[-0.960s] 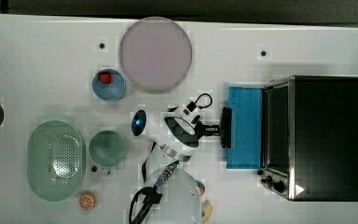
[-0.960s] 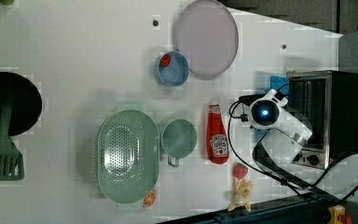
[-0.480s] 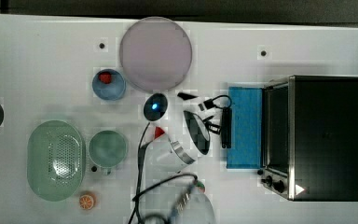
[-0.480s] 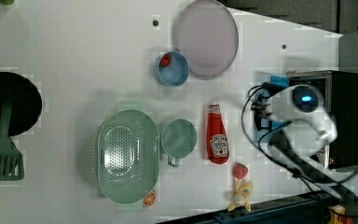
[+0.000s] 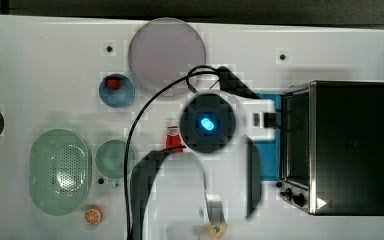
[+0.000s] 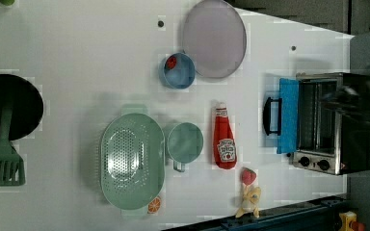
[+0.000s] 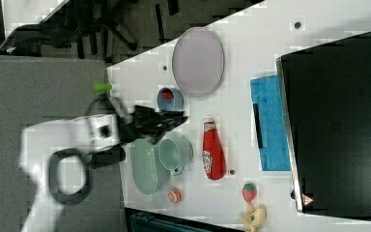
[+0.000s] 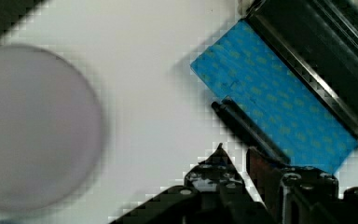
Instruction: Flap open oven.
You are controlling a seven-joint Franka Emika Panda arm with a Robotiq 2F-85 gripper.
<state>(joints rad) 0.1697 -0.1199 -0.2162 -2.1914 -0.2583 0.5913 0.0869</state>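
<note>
From the left view's left I pass the green colander (image 6: 132, 161) and ketchup bottle (image 6: 225, 143) to the toaster oven (image 6: 335, 122) near the table's (image 6: 77, 57) right edge, its blue door (image 6: 288, 115) already flapped down flat. My gripper (image 8: 235, 175), fingers nearly together and holding nothing, hangs clear above it. I judge the opening done; next I simply retreat.

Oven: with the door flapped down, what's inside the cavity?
In the left view the oven stands open, its blue door flat on the table. Wire rack bars show inside; no food is visible. The arm blurs across the cavity's far part, hiding it.
</note>
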